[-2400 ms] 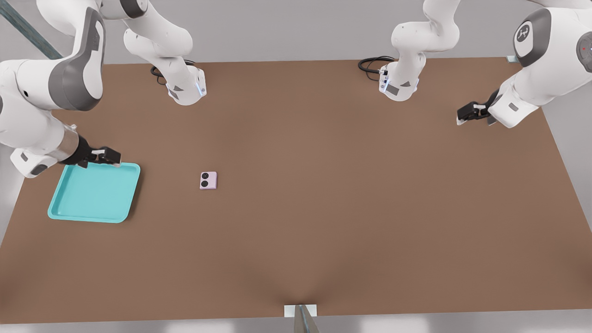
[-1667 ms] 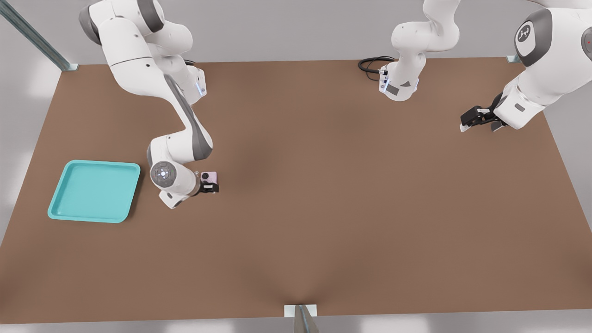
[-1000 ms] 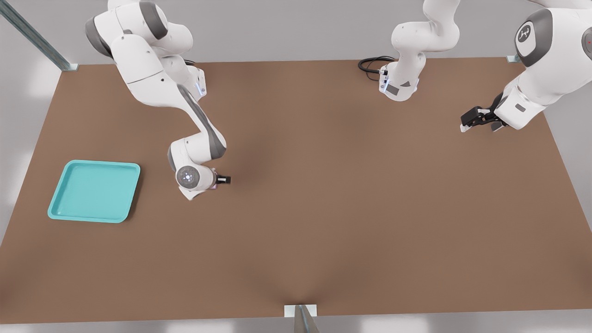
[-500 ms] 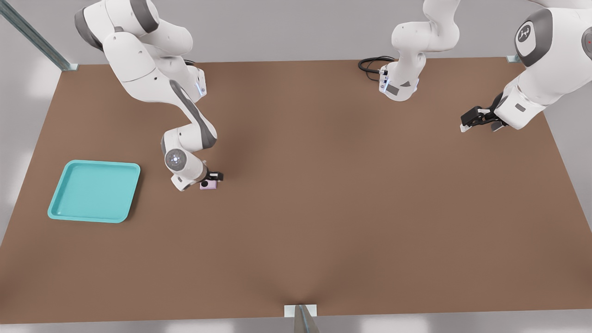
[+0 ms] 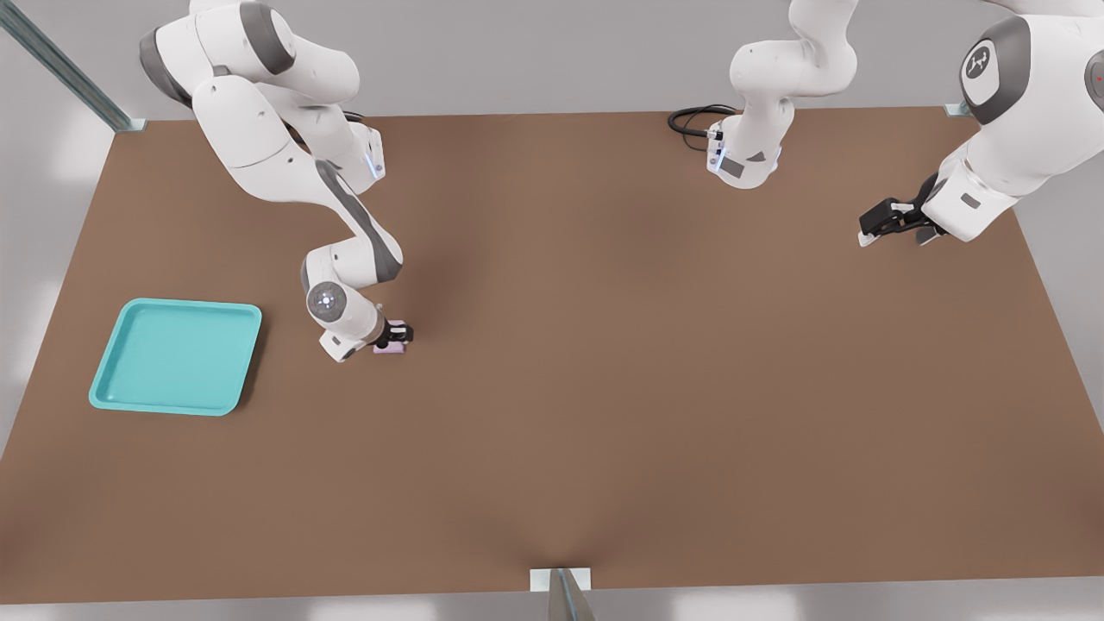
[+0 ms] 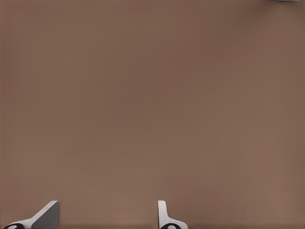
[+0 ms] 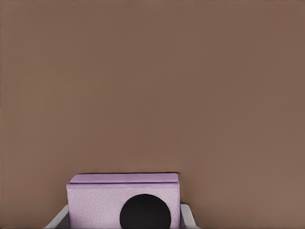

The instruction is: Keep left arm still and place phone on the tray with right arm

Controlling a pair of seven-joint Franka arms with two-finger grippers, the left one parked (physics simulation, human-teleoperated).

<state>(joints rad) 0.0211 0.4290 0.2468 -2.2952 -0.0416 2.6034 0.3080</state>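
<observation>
The pale lilac phone lies on the brown table, a little to the front view's right of the turquoise tray. My right arm's gripper is down over the phone and hides most of it. In the right wrist view the phone fills the space between my gripper, with one black lens showing. Both fingers lie flush against its sides, so the gripper is shut on the phone. The tray holds nothing.
The left arm's gripper hangs parked over the table's far corner at the front view's right. Both arm bases stand along the back edge with a black cable. A metal post stands at the near edge.
My right gripper swung from the tray's corner to the phone, hovered above it, then dropped onto it and closed on its sides. Phone and tray stayed in place.
</observation>
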